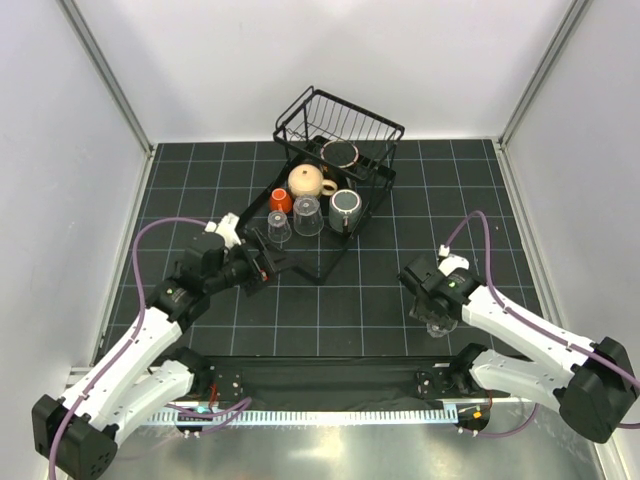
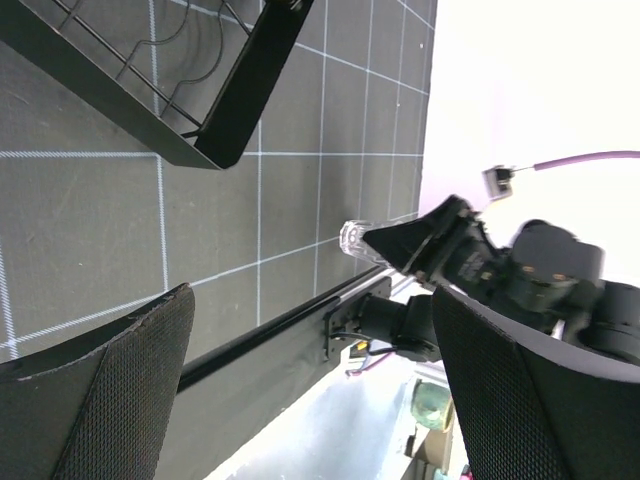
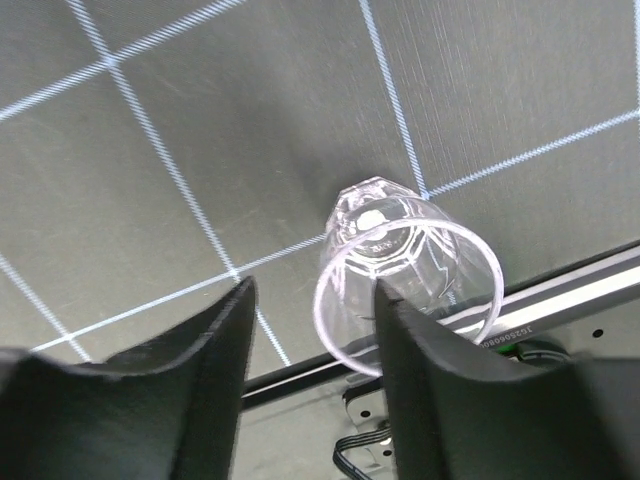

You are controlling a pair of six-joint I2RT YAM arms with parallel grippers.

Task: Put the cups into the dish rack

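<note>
The black wire dish rack (image 1: 386,128) stands at the back centre. Its raised basket holds a brown-rimmed cup (image 1: 341,153). On its lower frame sit a beige mug (image 1: 308,181), a grey mug (image 1: 345,210), a red-orange cup (image 1: 281,200) and two clear tumblers (image 1: 308,215) (image 1: 279,230). Another clear tumbler (image 3: 405,262) (image 1: 438,326) stands on the mat near the front rail. My right gripper (image 3: 315,300) (image 1: 437,312) is over it, with one finger seemingly inside the rim and the other outside, a gap left. My left gripper (image 2: 310,400) (image 1: 265,262) is open and empty beside the rack's near corner (image 2: 230,100).
A black gridded mat (image 1: 380,290) covers the table, bounded by white walls and aluminium posts (image 1: 105,75). A black front rail (image 1: 320,372) with the arm mounts runs along the near edge. Purple cables (image 1: 160,228) loop off both arms.
</note>
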